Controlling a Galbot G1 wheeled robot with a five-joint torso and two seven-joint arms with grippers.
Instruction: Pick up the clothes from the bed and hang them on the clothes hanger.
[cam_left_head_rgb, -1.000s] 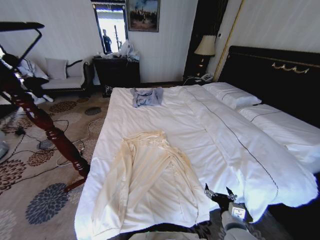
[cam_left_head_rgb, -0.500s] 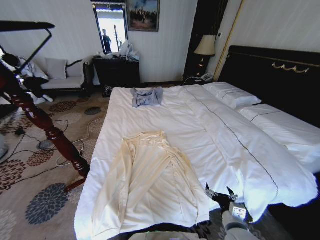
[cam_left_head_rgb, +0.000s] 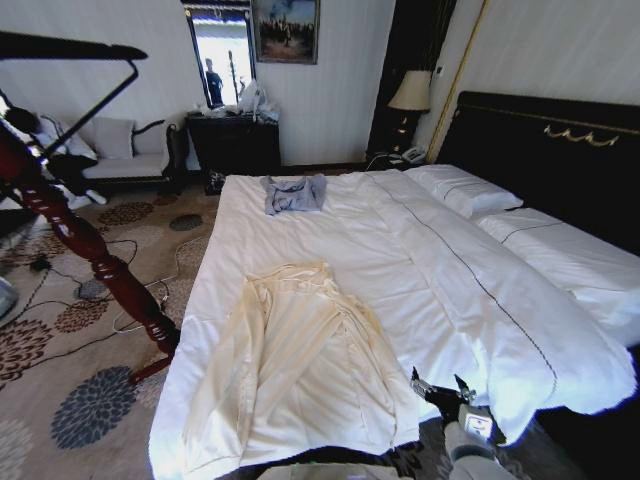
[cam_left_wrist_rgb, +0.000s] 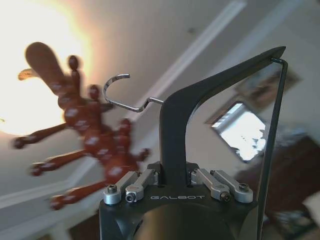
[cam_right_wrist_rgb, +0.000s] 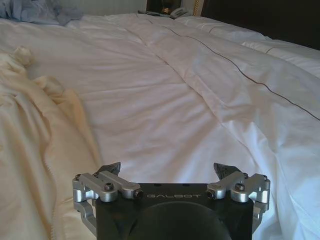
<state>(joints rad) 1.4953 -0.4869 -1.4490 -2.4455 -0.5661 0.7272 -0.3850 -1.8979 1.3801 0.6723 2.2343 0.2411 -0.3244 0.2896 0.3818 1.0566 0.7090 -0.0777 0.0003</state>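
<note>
Pre-grasp on garment: right gripper (cam_left_head_rgb: 442, 384) spread wide, empty, at 5 o'clock by the bed (cam_left_head_rgb: 330, 225) foot edge; the clothes (cam_left_head_rgb: 300, 365) flat at 6–7 o'clock, needing reach and pinch; left gripper (cam_left_wrist_rgb: 175, 181) clamping the clothes hanger (cam_left_head_rgb: 95, 75) aloft at 10 o'clock near wooden post (cam_left_head_rgb: 95, 260).

Bed (cam_left_head_rgb: 380, 250): cream clothes (cam_left_head_rgb: 300, 365), grey-blue garment (cam_left_head_rgb: 295, 193), pillows (cam_left_head_rgb: 465, 188).

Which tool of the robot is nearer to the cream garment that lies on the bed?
The right. The right tool hangs open at the bed's near edge, just beside the cream garment. The left tool is off to the left beyond the bed, shut on the black hanger.
</note>
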